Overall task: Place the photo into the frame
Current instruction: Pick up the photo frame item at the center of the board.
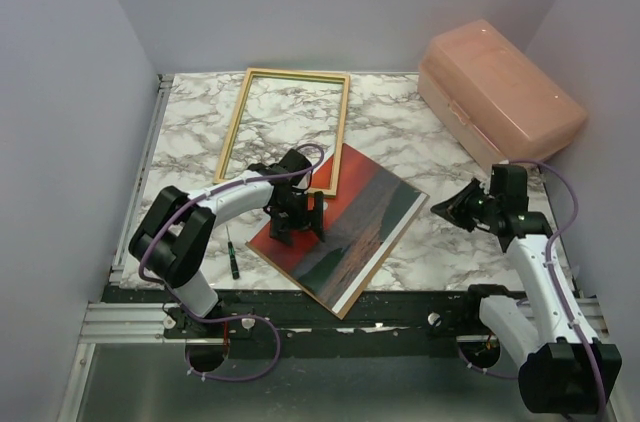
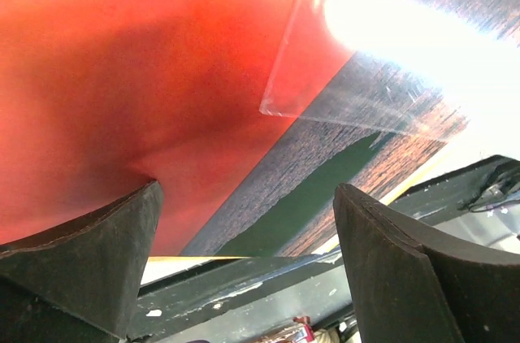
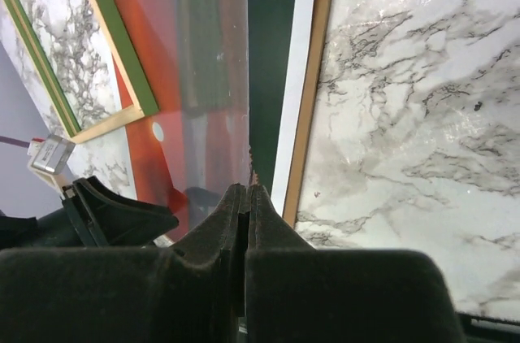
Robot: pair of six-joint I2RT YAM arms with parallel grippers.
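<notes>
The photo, a red sunset print, lies face up on a brown backing board mid-table. My left gripper hovers open over its red end, the fingers spread wide above the photo with nothing between them. My right gripper is shut on the edge of a clear sheet that reaches out over the photo. One corner of that clear sheet glares in the left wrist view. The frame lies flat behind the photo, pale wood from above, with green on its rails.
A pink lidded box stands at the back right. A small green-handled screwdriver lies by the left arm's base. Grey walls close in the left, back and right sides. A dark metal rail runs along the near edge.
</notes>
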